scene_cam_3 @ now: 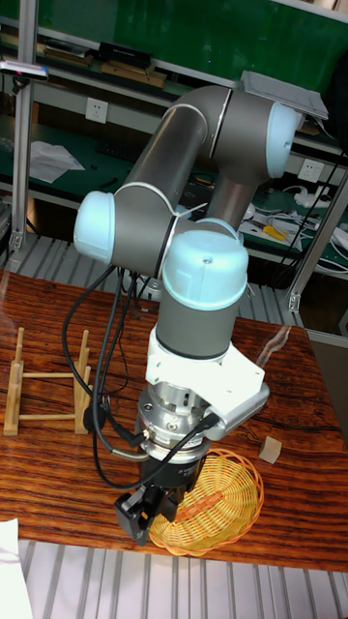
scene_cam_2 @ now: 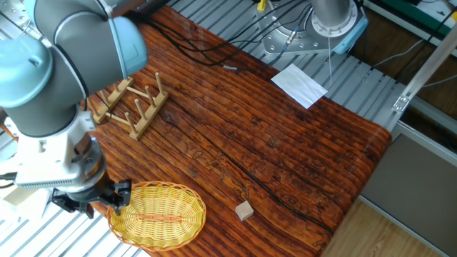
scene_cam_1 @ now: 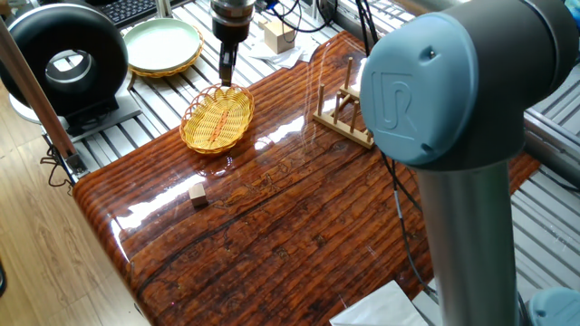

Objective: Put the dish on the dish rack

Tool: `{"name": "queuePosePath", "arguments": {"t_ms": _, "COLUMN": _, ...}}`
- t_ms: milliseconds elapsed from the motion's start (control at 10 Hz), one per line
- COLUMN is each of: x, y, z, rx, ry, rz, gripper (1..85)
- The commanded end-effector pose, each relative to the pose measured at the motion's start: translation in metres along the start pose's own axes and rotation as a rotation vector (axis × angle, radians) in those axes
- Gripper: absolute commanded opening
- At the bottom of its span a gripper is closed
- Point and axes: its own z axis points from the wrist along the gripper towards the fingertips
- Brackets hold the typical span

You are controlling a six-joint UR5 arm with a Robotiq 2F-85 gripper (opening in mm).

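one dish (scene_cam_1: 217,119), one dish rack (scene_cam_2: 131,106)

The table (scene_cam_1: 299,226) under me is dark streaked wood with a glossy, mirror-like varnish. The dish (scene_cam_1: 217,119) is golden woven wicker, rough and matt. The dish rack (scene_cam_2: 132,107) is pale bare wood, unvarnished. My arm (scene_cam_3: 193,174) is smooth grey metal with glossy light blue plastic caps. My gripper (scene_cam_1: 226,72) looks dull black.

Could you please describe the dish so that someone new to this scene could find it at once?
On the striped wooden table, look at the middle of the edge nearest the pale green plate. The dish lies there beneath the robot's hand: oval, woven, golden wicker, unlike the smooth plate.
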Motion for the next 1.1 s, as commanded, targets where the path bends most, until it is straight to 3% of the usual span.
{"name": "queuePosePath", "arguments": {"t_ms": 0, "x": -0.001, "y": 0.000, "z": 0.007, "rx": -0.008, "ry": -0.021, "rz": 0.003, "gripper": 49.7}}
{"name": "queuePosePath", "arguments": {"t_ms": 1000, "x": -0.002, "y": 0.006, "z": 0.018, "rx": -0.022, "ry": -0.029, "rz": 0.007, "gripper": 40.0}}
